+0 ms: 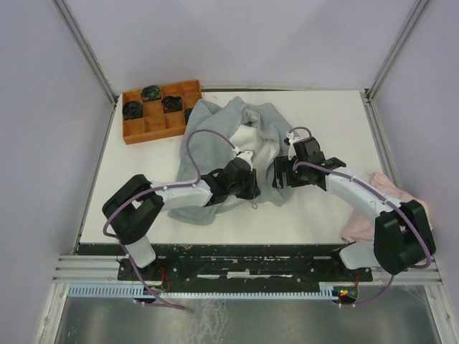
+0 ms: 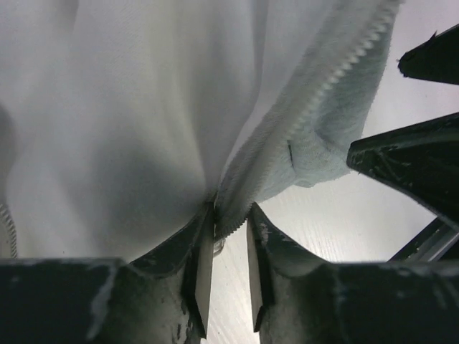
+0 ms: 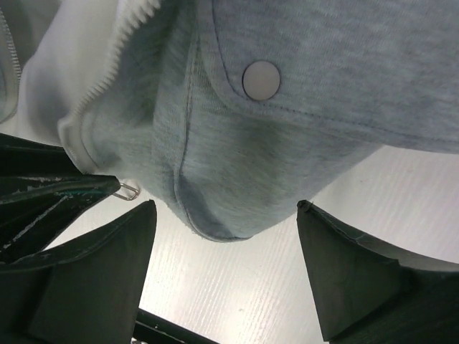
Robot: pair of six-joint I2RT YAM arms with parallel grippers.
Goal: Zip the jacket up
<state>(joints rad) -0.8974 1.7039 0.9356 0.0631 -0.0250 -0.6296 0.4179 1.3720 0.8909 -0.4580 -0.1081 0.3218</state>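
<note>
Nearest, by the right arm's base, a pink cloth [image 1: 358,228] lies half hidden under that arm. Mid worktop [image 1: 323,115], the left tool [image 2: 231,218] is pinched almost closed on the toothed zipper edge of the rumpled jacket [image 1: 215,136]. The right tool [image 3: 226,208] gapes wide, hem between its fingers, ungripped. Far left sits a tray [image 1: 130,136], its contents too dark to identify.

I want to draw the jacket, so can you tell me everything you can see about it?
The jacket is light grey fleece with white lining, lying crumpled and open on the white table. Its zipper teeth are unjoined. A round snap sits on the grey front. The left gripper pinches the zipper edge; the right gripper is open around the bottom corner.
</note>
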